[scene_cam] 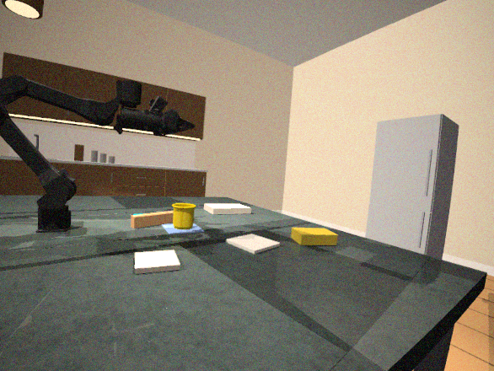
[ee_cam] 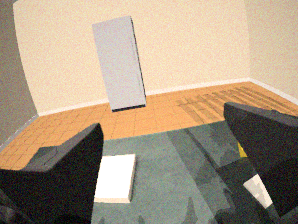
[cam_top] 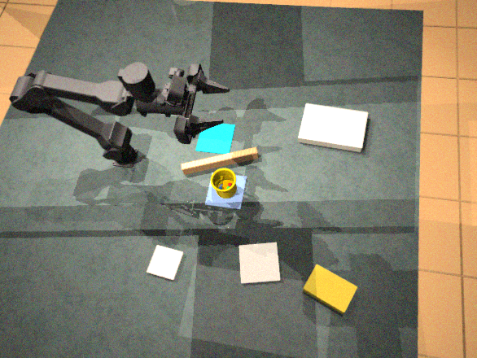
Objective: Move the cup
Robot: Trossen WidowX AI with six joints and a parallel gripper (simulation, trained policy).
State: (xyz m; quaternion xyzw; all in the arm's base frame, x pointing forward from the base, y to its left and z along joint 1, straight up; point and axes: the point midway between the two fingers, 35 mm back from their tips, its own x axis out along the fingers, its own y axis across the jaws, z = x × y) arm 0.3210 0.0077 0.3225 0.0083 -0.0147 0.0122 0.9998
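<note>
A yellow cup [cam_top: 224, 191] [scene_cam: 183, 217] stands upright on the light blue pad [cam_top: 241, 194] [scene_cam: 169, 228]. Several coloured marbles [cam_top: 226, 185] show inside it in the top view. The cyan pad [cam_top: 216, 141] lies on the other side of a wooden bar, with nothing standing on it; only a thin sliver shows in the exterior view. My gripper [cam_top: 225, 105] [scene_cam: 193, 126] [ee_cam: 165, 119] is open and empty, high above the table, pointing roughly level. It is well clear of the cup, which is out of the wrist view.
The wooden bar [cam_top: 220, 161] [scene_cam: 152, 219] lies between the two pads. A thick white block [cam_top: 334, 127] [scene_cam: 228, 208] [ee_cam: 116, 179] lies beyond them. A white tile [cam_top: 164, 262] [scene_cam: 156, 260], a pale tile [cam_top: 260, 263] [scene_cam: 253, 243] [ee_cam: 258, 191] and a yellow block [cam_top: 330, 288] [scene_cam: 314, 236] also lie on the table.
</note>
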